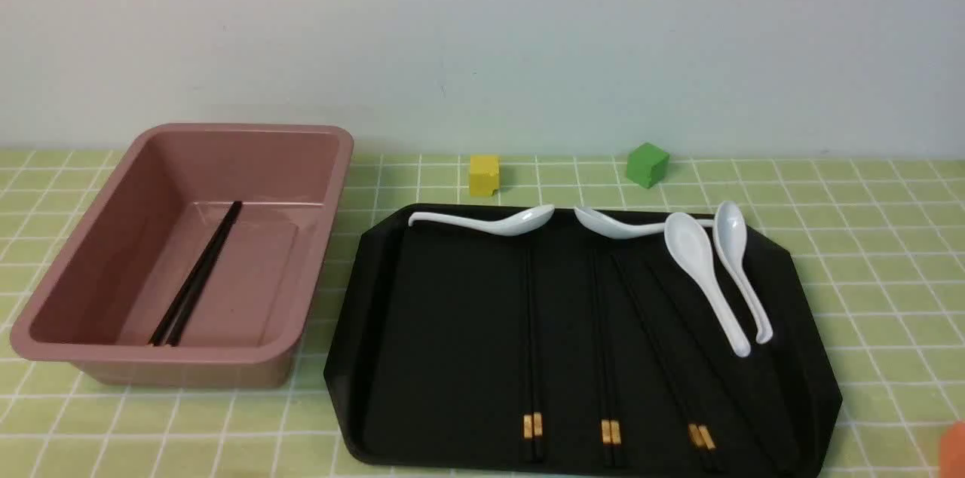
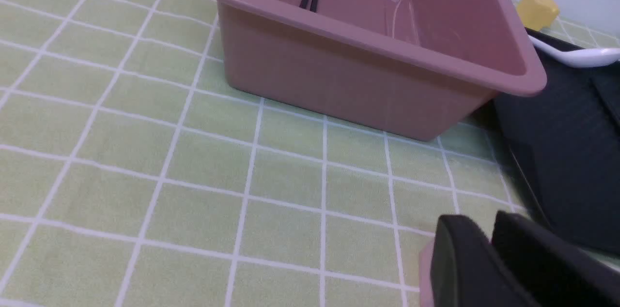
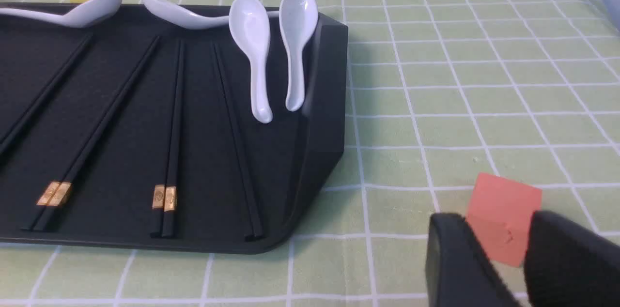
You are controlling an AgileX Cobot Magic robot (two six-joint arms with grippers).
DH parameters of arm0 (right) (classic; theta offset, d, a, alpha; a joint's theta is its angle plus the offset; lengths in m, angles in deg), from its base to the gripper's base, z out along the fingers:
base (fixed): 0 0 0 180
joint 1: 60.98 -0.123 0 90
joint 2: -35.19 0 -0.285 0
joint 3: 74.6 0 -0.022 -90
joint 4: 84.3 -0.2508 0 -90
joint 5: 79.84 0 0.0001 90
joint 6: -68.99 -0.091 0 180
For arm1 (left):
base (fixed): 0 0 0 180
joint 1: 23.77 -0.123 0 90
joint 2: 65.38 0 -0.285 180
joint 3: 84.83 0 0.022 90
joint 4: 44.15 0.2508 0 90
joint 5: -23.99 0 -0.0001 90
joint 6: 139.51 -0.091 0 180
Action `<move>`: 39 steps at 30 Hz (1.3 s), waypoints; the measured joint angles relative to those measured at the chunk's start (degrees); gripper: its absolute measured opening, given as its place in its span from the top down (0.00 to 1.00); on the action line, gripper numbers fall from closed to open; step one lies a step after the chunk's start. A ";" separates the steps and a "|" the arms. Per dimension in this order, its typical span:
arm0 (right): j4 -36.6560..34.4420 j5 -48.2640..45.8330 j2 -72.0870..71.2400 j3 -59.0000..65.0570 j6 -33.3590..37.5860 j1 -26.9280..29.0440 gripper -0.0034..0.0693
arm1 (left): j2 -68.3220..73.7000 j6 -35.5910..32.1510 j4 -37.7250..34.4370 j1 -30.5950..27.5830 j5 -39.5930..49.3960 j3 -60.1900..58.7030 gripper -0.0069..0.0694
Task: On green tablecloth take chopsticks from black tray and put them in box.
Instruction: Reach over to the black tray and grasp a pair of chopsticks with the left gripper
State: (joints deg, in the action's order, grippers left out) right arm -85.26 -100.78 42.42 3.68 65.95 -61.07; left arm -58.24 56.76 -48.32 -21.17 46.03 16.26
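Box [image 1: 183, 371], dusty pink: one pair of black chopsticks [image 1: 197, 274] inside. Black tray [image 1: 445, 357], right of box: further chopsticks [image 1: 531, 342], four white spoons [image 1: 705, 274]. Right jaws: apart, near a red block [image 3: 503, 220]. Left jaws: slightly apart, seemingly, though blurred; nothing visibly clamped.

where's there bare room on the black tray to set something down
Widest bare patch: the tray's left part, below the leftmost spoon and left of the leftmost chopstick pair. It's crowded at the far right corner, where spoons bunch up.
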 joint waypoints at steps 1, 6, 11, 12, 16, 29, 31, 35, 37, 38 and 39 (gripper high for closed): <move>0.00 0.00 0.00 0.00 0.00 0.00 0.62 | 0.00 0.00 0.00 0.00 0.00 0.00 0.76; 0.00 0.00 0.00 0.00 0.00 0.00 0.62 | 0.00 0.00 0.00 0.00 0.00 0.00 0.76; 0.00 0.00 0.00 0.00 0.00 0.00 0.62 | 0.00 0.00 0.00 0.00 0.00 0.00 0.75; 0.00 0.00 0.00 0.00 0.00 0.00 0.62 | 0.00 0.00 0.00 0.00 0.00 0.00 0.75; 0.00 0.00 0.00 0.00 0.00 0.00 0.62 | 0.00 0.00 0.00 0.00 0.00 0.00 0.75; 0.00 0.00 0.00 0.00 0.00 0.00 0.62 | 0.00 0.00 0.10 0.00 0.00 0.00 0.73; 0.00 0.00 0.00 0.00 0.00 0.00 0.62 | 0.00 0.00 0.10 0.00 0.00 0.00 0.73; 0.00 0.00 0.00 0.00 0.00 0.00 0.62 | 0.00 0.00 1.19 0.00 0.00 0.00 0.72; 0.00 0.00 0.00 0.00 0.00 0.00 0.62 | 0.00 0.00 1.72 0.00 0.00 0.00 0.72; 0.00 0.00 0.00 0.00 0.00 0.00 0.62 | 0.00 0.00 2.01 0.00 0.00 0.00 0.72; 0.00 0.00 0.00 0.00 0.00 0.00 0.62 | 0.00 0.00 2.17 0.00 0.00 0.00 0.72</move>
State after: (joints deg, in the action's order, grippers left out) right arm -85.26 -100.78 42.42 3.68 65.95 -61.07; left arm -58.24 56.76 -46.15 -21.17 46.03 16.26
